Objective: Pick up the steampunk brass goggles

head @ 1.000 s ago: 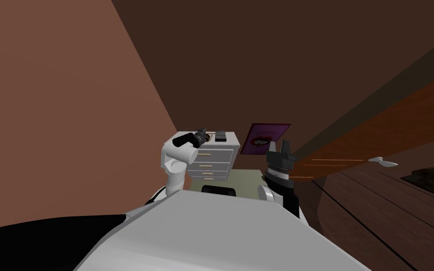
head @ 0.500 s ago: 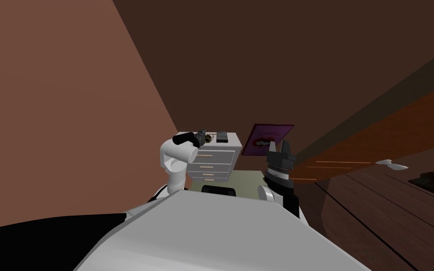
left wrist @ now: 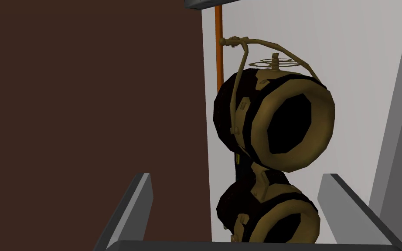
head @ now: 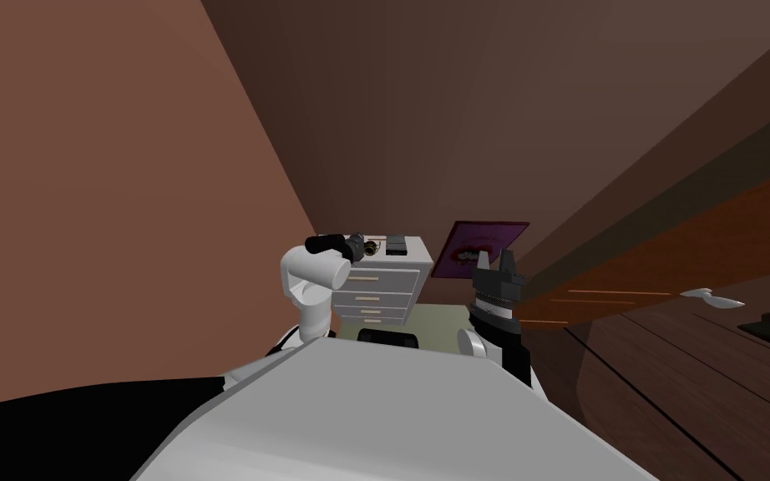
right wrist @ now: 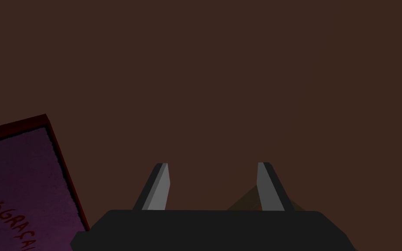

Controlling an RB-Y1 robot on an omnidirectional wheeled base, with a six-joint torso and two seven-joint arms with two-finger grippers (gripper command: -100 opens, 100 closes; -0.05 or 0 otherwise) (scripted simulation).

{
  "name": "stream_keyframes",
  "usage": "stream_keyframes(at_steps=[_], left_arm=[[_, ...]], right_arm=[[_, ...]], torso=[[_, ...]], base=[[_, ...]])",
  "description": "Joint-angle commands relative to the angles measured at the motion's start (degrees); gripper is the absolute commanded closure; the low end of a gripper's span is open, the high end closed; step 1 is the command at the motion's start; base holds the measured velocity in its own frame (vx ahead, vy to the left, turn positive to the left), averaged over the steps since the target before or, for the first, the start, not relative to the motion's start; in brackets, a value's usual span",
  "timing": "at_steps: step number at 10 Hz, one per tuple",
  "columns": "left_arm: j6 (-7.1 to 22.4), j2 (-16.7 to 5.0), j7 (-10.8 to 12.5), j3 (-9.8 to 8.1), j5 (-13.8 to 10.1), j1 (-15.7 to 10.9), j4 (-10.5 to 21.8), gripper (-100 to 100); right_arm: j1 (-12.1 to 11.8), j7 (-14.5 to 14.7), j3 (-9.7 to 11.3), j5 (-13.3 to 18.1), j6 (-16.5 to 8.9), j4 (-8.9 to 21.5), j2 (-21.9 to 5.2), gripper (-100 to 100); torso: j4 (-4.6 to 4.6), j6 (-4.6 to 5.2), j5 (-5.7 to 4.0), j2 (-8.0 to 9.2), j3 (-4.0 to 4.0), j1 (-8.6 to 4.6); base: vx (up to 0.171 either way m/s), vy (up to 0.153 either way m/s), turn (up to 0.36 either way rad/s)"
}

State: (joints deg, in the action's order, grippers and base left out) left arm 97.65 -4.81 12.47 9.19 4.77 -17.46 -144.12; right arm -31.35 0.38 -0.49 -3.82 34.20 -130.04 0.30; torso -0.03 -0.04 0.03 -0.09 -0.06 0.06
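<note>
Working on the grab step: reaching the left claw [left wrist: 237, 175] out over the white drawers [head: 379, 288] near the middle of the head picture, right at the goggles [left wrist: 274, 130] lying on top, close to the edge by the brown wall. Holding that claw wide open, fingers standing on both sides of the nearer round lens and touching neither side. Needing next, most likely, to push in a little more, squeeze shut on that lens, then lift. Watching out for the thin bent strap sticking up by the far lens, the wall close by one finger, and a dark flat thing [head: 397, 243] lying just beside the goggles. Holding the right claw [right wrist: 213, 164] up, right of the middle, fingers apart and gripping nothing, next to a purple picture [head: 479, 249]
</note>
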Motion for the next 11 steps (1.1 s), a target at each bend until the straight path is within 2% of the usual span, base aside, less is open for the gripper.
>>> stream_keyframes(at_steps=[1, 9, 11], left_arm=[[2.46, 0.37, 0.50, 0.16, 0.29, -0.34, -0.29, -100], [14.22, 3.61, 3.25, -0.40, 0.82, -2.44, -3.57, -100], [15.72, 4.08, 3.49, -0.46, 0.86, -2.59, -4.07, -100]], right_arm=[[0.00, 0.00, 0.00, 0.00, 0.00, 0.00, 0.00, 0], [0.00, 0.00, 0.00, 0.00, 0.00, 0.00, 0.00, 0], [0.00, 0.00, 0.00, 0.00, 0.00, 0.00, 0.00, 0]], torso=[[0.00, 0.00, 0.00, 0.00, 0.00, 0.00], [-0.01, 0.00, 0.00, -0.02, -0.01, -0.02], [-0.01, 0.01, 0.00, -0.03, -0.02, -0.01]], base=[[0.027, 0.017, 0.014], [0.039, 0.018, 0.021], [0.027, 0.009, 0.007]])
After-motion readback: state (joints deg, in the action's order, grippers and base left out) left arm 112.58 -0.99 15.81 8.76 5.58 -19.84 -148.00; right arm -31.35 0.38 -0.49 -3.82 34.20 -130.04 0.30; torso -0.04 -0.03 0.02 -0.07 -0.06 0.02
